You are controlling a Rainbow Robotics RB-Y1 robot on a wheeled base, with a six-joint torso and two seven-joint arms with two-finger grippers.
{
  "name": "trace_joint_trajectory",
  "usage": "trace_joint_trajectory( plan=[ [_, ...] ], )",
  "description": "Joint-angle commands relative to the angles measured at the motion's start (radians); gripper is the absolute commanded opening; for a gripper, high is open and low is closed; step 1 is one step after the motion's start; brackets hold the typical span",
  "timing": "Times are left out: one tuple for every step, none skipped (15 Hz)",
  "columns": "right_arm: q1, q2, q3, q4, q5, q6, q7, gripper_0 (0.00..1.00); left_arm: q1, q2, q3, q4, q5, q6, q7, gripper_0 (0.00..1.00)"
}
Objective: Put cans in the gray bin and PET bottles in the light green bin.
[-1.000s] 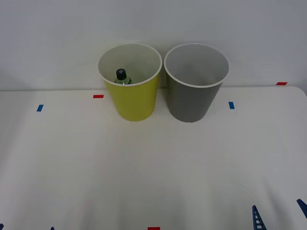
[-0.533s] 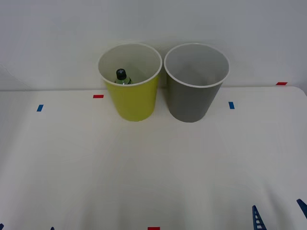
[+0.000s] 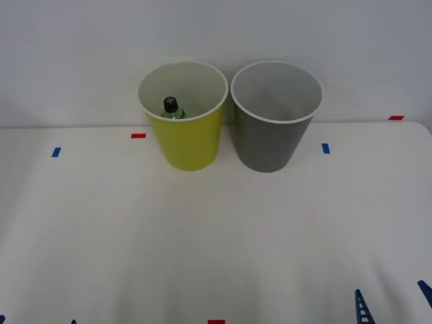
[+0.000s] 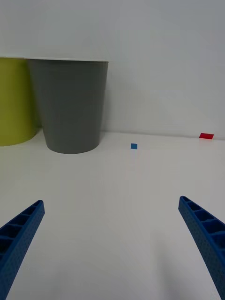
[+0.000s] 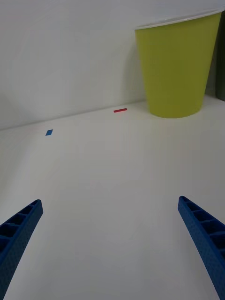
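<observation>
1. I see the light green bin standing upright at the far side of the white surface, close to the wall.
2. The gray bin stands upright just beside it on the robot's right, and their rims look almost touching; I cannot tell if they actually meet.
3. The PET bottle sits inside the light green bin, with its black cap and a bit of green label showing above the near rim.
4. What I can see of the gray bin's inside is just its pale wall.
5. My right end effector hovers low over the near part of the surface, its blue ribbed fingers spread wide with nothing between them.
6. From that wrist, the gray bin stands well ahead, with the light green bin partly behind it.
7. My left end effector is likewise over the near surface, fingers spread apart and holding nothing.
8. Its wrist camera faces the light green bin, well ahead.
9. Small markers lie on the surface: a red marker and a blue marker to the left of the bins, and another blue marker to the right of the gray one.
</observation>
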Motion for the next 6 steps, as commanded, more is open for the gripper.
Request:
trace_joint_trajectory(
  plan=[
    [0.0,0.0,0.0,0.0,0.0,0.0,0.0,1.0,0.0,0.0,0.0,0.0,0.0,0.0,0.0,1.0],
    [0.0,0.0,0.0,0.0,0.0,0.0,0.0,1.0,0.0,0.0,0.0,0.0,0.0,0.0,0.0,1.0],
    [0.0,0.0,0.0,0.0,0.0,0.0,0.0,1.0,0.0,0.0,0.0,0.0,0.0,0.0,0.0,1.0],
    [0.0,0.0,0.0,0.0,0.0,0.0,0.0,1.0,0.0,0.0,0.0,0.0,0.0,0.0,0.0,1.0],
    [0.0,0.0,0.0,0.0,0.0,0.0,0.0,1.0,0.0,0.0,0.0,0.0,0.0,0.0,0.0,1.0],
    [0.0,0.0,0.0,0.0,0.0,0.0,0.0,1.0,0.0,0.0,0.0,0.0,0.0,0.0,0.0,1.0]
  ],
)
